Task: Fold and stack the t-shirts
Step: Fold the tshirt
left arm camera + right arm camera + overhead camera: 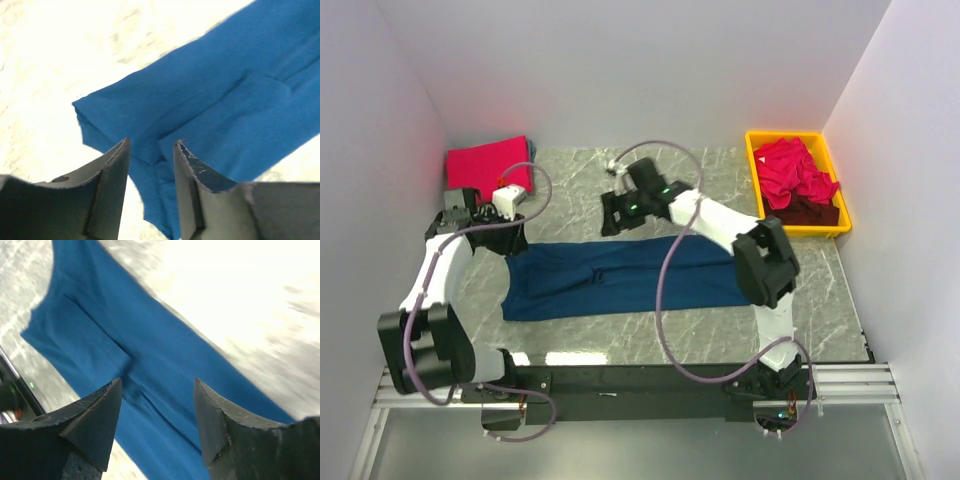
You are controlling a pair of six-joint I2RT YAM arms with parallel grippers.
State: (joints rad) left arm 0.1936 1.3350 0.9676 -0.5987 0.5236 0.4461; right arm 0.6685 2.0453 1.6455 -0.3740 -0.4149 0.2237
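Observation:
A navy blue t-shirt (pixel 620 275) lies folded into a long strip across the middle of the table. My left gripper (pixel 508 238) hovers over its left end, jaws open with nothing between them (pixel 151 142); the shirt's corner (pixel 210 105) shows below. My right gripper (pixel 616 222) hangs over the strip's far edge near the middle, jaws wide open and empty (pixel 157 381), with the blue cloth (pixel 100 335) beneath. A folded red-pink t-shirt (pixel 490 165) rests at the back left. Crumpled red-pink t-shirts (pixel 795 170) and a dark maroon one (pixel 815 212) lie in the bin.
A yellow plastic bin (pixel 786 134) stands at the back right corner. White walls close the table in on the left, back and right. Marble tabletop (pixel 580 180) shows behind the blue shirt, and each arm's cable loops above the table.

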